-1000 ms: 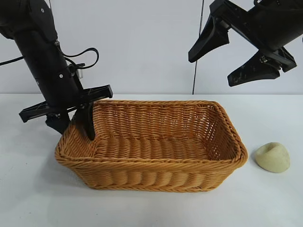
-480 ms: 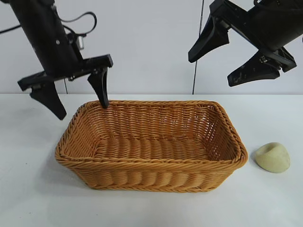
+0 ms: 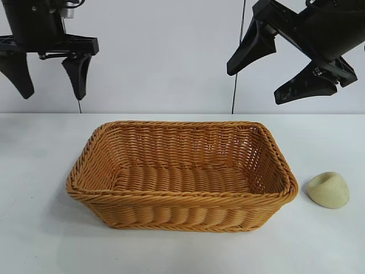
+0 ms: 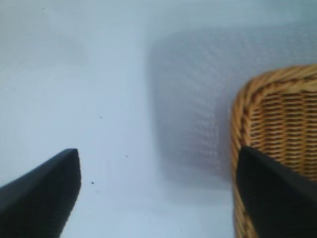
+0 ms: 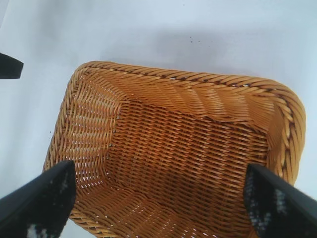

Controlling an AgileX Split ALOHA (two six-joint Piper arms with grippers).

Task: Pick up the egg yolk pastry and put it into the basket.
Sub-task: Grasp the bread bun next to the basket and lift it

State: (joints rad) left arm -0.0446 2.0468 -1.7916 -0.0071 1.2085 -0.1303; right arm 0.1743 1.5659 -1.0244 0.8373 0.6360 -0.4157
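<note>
White tabletop (image 3: 45,240) fills the lower half of the exterior view, with a pale wall (image 3: 165,51) behind it and a thin dark vertical line running down the wall right of centre. At the middle of the frame sits the basket (image 3: 181,197), a long woven orange-brown tray with flared sides and a braided rim; nothing lies inside it. The pastry (image 3: 329,189) rests on the table at the lower right of the frame, near the basket's right end but not touching it, a pale rounded lump with a dent on top.

At the upper left of the frame the left gripper (image 3: 50,74) hangs high above the table, beyond the basket's left end, pointing down with its fingers spread wide and nothing between them. Its wrist view shows one dark finger (image 4: 44,193) over bare table, with the basket's rim under the other finger.

At the upper right of the frame the right gripper (image 3: 265,74) hangs tilted down toward the basket, its fingers likewise released and grasping nothing. Its wrist view looks straight into the basket's woven floor (image 5: 188,163) between the two fingertips.
</note>
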